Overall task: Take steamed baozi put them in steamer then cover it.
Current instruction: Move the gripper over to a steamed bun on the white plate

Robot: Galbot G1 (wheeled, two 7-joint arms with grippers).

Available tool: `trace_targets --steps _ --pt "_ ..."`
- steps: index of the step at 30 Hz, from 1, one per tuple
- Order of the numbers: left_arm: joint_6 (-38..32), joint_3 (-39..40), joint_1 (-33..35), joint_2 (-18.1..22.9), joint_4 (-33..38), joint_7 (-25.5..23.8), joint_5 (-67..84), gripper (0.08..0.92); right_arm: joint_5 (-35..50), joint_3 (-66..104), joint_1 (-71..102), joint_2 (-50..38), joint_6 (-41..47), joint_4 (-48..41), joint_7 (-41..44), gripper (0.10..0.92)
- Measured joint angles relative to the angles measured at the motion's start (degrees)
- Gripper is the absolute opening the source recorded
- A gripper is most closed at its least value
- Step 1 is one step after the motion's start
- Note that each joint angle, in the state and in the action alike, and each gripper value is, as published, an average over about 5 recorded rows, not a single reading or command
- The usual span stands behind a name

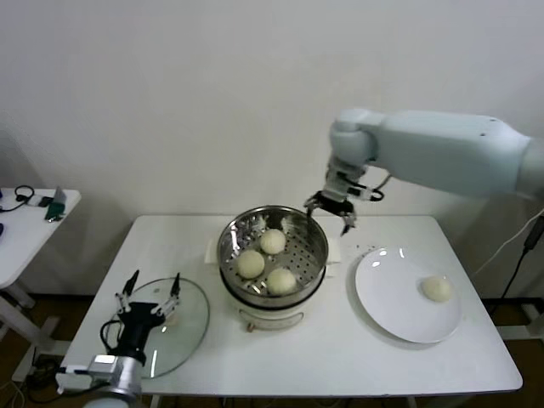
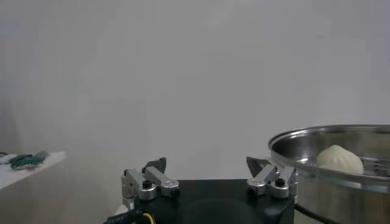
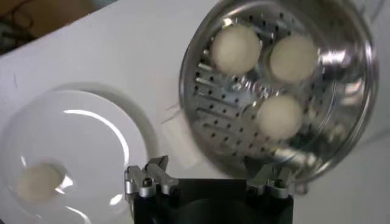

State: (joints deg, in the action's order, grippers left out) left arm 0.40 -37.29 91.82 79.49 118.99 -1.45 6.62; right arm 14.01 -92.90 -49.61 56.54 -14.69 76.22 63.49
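The right arm reached in from the right, bent down at the wrist, its pincer pointing downward with the dark fingers spread wide and nothing between them. The left arm sat low at the near left, its pincer aimed away from the body, fingers likewise wide apart and empty.

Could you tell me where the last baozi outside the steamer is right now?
In the head view, it lies alone on the white plate, right of the steamer.

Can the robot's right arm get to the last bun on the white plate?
Probably yes. The right gripper hangs open and empty above the steamer's far rim, and the last baozi sits alone on the plate on that side, with nothing between them.
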Motion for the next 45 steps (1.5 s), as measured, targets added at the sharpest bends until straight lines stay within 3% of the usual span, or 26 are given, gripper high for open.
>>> trace_targets --steps 9,18,31,45 --pt "0.30 0.88 -0.28 -0.45 0.81 0.10 -0.40 0.823 5.71 -5.19 0.22 -14.94 13.64 1.23 -2.57 0.823" --pt "0.37 0.42 0.54 -0.23 1.50 0.20 -0.91 0.823 0.72 2.40 12.15 -23.40 18.64 -3.97 -3.47 0.823" --pt "0.85 -0.40 1.60 -0.04 1.89 0.58 -1.64 0.823 -8.80 20.41 32.25 -23.02 18.19 -16.73 -3.86 0.823" --pt "1.18 -0.13 1.58 0.32 1.96 0.75 -2.54 0.823 -13.94 30.39 42.17 -18.12 17.23 -24.89 -3.16 0.823"
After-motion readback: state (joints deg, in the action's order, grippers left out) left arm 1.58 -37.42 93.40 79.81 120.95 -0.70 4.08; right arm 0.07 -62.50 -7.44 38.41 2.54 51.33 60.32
